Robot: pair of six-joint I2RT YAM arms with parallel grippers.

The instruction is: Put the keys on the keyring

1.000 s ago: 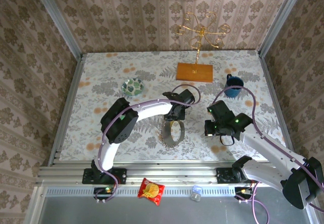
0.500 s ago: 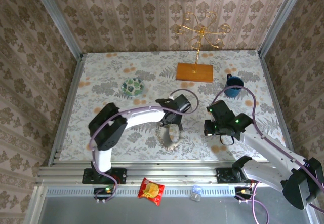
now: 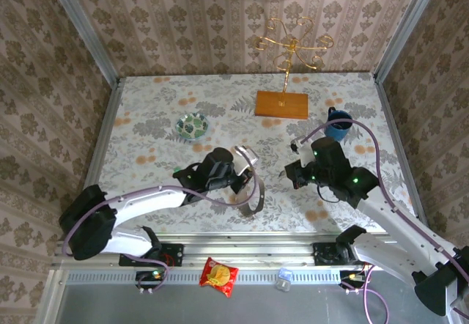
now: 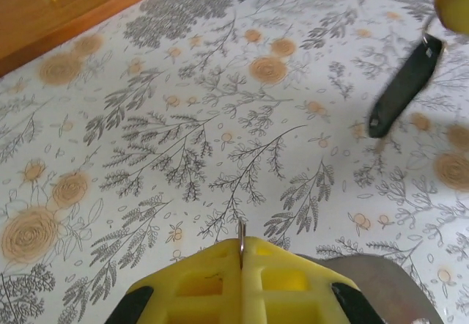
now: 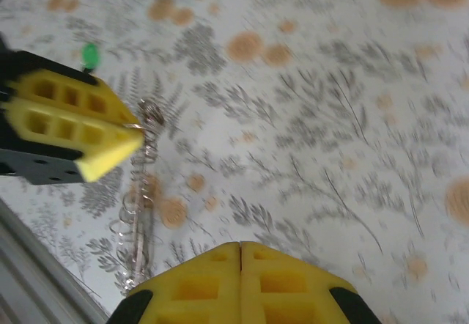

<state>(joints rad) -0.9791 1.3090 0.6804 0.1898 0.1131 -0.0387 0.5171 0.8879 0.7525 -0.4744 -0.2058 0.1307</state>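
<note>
- L gripper (image 4: 240, 258): pads together, clamped on a thin metal edge of the keyring (image 3: 256, 192). The strap loop hangs just below the gripper, above the table (image 3: 146, 119).
- R gripper (image 5: 240, 262): pads pressed together, with a thin metal ring betw. them.
- Dark slim piece (image 4: 403, 89) hangs just under the R gripper; we can't tell what it is.

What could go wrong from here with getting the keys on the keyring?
The left gripper pinches the keyring by a thin edge, so the floppy loop might slip or swing. The right gripper is shut and apart from it, so it may miss the loop's opening.
</note>
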